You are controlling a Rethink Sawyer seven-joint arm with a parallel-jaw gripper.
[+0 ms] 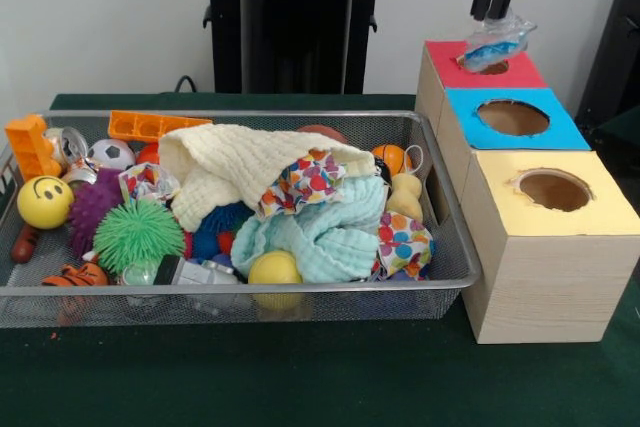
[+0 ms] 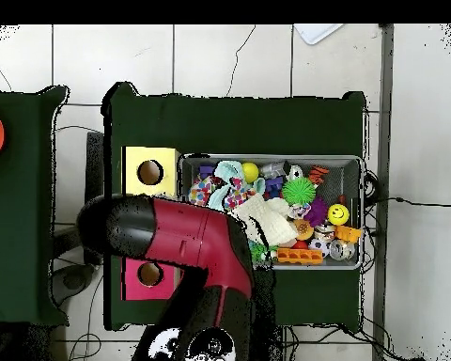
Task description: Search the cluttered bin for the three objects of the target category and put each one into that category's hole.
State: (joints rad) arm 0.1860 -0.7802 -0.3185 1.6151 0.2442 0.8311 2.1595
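Observation:
The cluttered bin (image 1: 240,289), a silver wire-mesh basket, stands on the green table, full of toys and cloths; it also shows in the overhead view (image 2: 361,211). To its right stand three boxes with holes: red top (image 1: 445,62), blue top (image 1: 470,112), yellow top (image 1: 500,172). A crumpled clear plastic wrapper with blue print (image 1: 495,45) hangs just above the red box's hole. My gripper (image 1: 495,2) hangs just above it, fingers closed, holding the wrapper. In the overhead view my arm (image 2: 187,240) hides the gripper and the blue box.
In the bin lie a cream cloth (image 1: 240,162), a mint cloth (image 1: 320,232), a green spiky ball (image 1: 138,234), a yellow smiley ball (image 1: 44,201), a soccer ball (image 1: 110,153), a yellow ball (image 1: 274,269) and orange blocks (image 1: 150,125). The black pedestal (image 1: 290,17) stands behind.

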